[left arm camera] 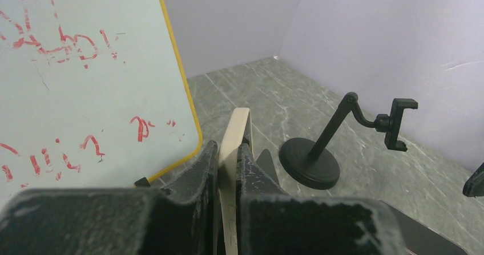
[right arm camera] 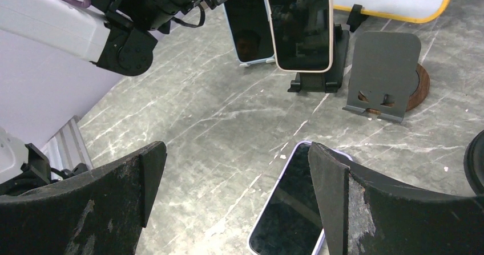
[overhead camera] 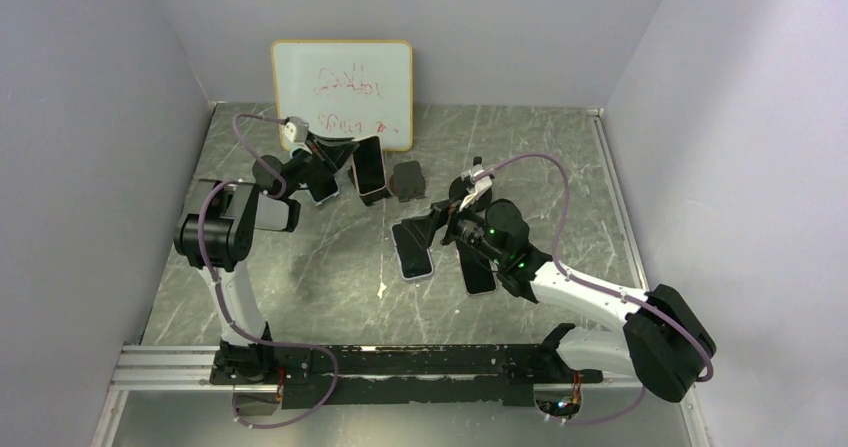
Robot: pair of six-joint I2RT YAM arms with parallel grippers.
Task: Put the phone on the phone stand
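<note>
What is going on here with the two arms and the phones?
The left gripper is shut on the edge of a cream phone and holds it upright at a small black stand in front of the whiteboard. I cannot tell if the phone already sits in that stand. The right gripper is open and hovers over a second phone lying flat on the table, without gripping it.

Grey veined table, yellow-framed red-scribbled whiteboard, black phone stand, cream-edged phone
</note>
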